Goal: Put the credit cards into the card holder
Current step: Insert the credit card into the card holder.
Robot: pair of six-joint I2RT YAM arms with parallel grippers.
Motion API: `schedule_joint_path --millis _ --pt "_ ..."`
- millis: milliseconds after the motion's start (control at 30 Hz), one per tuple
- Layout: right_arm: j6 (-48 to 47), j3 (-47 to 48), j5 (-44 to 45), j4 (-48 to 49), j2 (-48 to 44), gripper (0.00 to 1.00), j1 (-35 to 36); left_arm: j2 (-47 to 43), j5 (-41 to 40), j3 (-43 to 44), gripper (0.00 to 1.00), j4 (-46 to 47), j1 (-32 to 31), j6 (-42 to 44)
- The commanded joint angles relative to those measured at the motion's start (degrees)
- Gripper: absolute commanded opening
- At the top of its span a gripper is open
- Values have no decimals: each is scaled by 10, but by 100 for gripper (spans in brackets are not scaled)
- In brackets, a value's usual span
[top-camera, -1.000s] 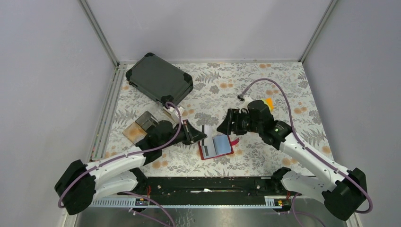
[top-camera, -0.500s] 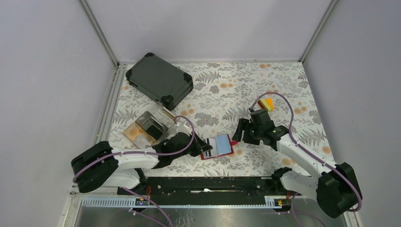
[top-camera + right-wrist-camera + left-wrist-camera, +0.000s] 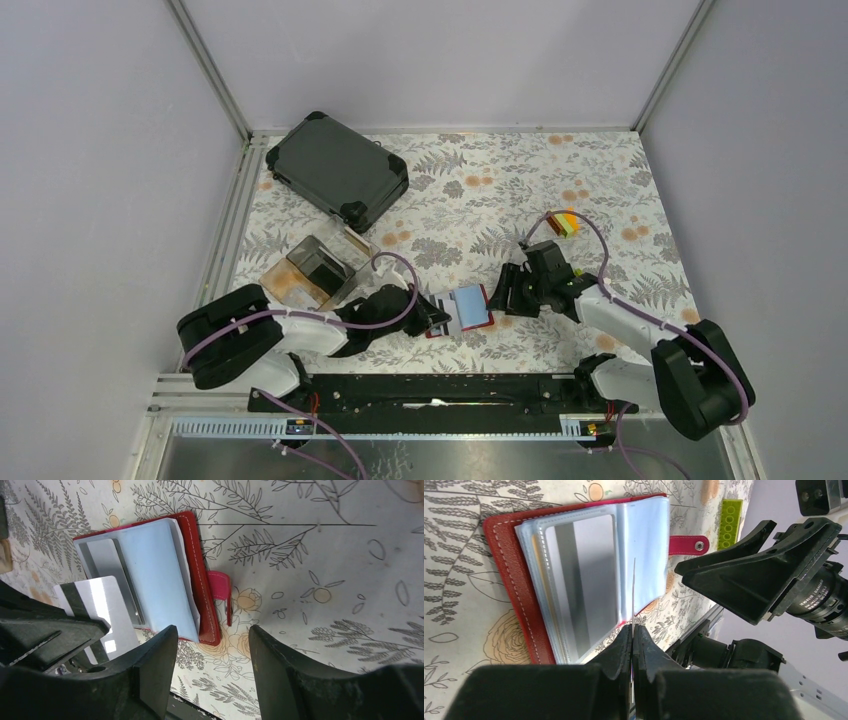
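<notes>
1. Left gripper (image 3: pixel 631 630): jaws clamped tight on one credit card (image 3: pixel 97 611), just left of the card holder.
2. Credit card: grey with a dark stripe, held on edge. Its free edge is above the holder's clear sleeves; it has not entered a slot.
3. Card holder (image 3: pixel 468 308): red, lying open on the table (image 3: pixel 450 190) near the front, between the two grippers, snap tab (image 3: pixel 220 587) pointing right.
4. Right gripper (image 3: pixel 212 632): jaws apart, nothing held, low over the holder's right, tab side.
5. Handling note (judgement): line the card's edge up with one sleeve mouth and slide it rightward without twisting. The right gripper should pin the red cover so the holder cannot skid.
6. View notes: the left wrist view alone shows the card as a thin line against the sleeves. The right wrist view shows its striped face and the tab. The top view alone shows both arms converging.
</notes>
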Motion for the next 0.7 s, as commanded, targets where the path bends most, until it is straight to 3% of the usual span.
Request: schedule_joint_path --millis 0,400,667 --pt "7 0 -46 59 30 60 -3 17 -19 5 0 38 -3 -19" --pt "2 2 -44 66 66 48 -3 64 -2 -4 0 123 8 -27" --pt "3 -4 -44 72 80 42 -3 67 -11 -4 0 107 16 -14"
